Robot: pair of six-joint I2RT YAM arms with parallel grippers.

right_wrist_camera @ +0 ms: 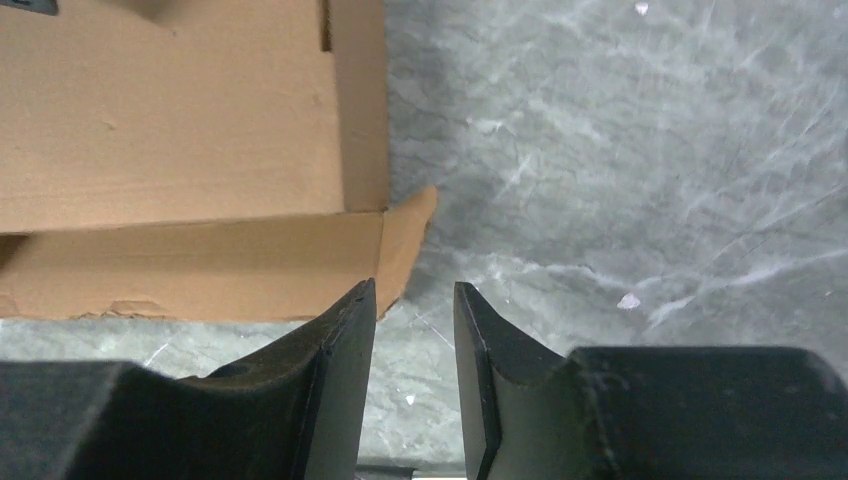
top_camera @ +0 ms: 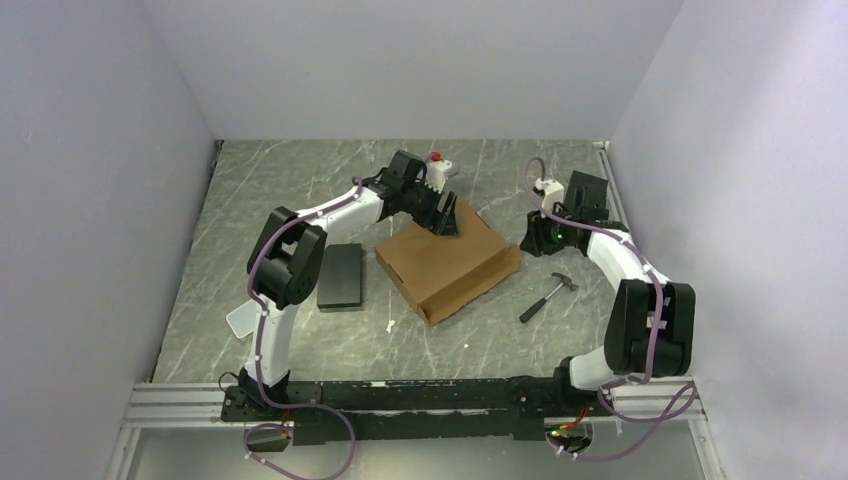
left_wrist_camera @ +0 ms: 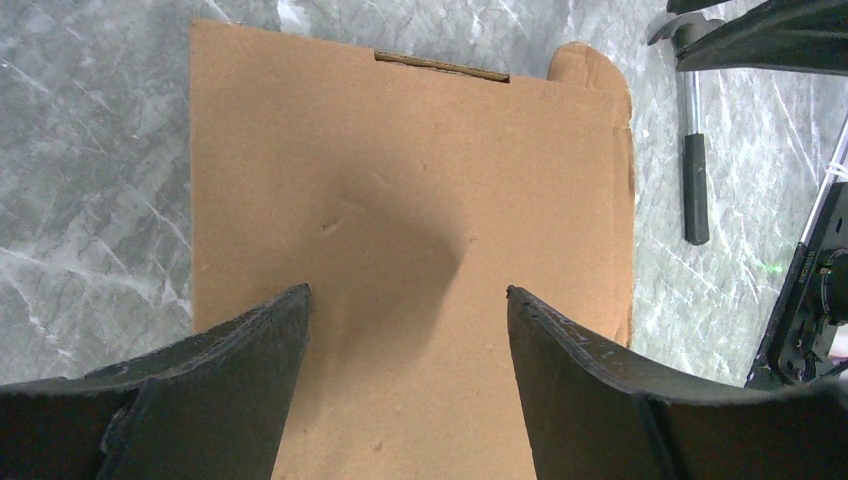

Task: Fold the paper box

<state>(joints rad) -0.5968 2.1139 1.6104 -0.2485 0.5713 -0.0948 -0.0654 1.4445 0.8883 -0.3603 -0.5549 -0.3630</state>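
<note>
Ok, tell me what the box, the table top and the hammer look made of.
Paper box: brown corrugated cardboard, matt; a layered edge shows at a slot. Table top: grey with white veins, marble-look; stone or laminate, cannot tell. Hammer: shiny shaft and head, likely steel, with a black grip, probably rubber or plastic.

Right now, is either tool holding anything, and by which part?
Nothing held: left tool open over the box top; right tool slightly open beside its corner flap, gap empty.
</note>
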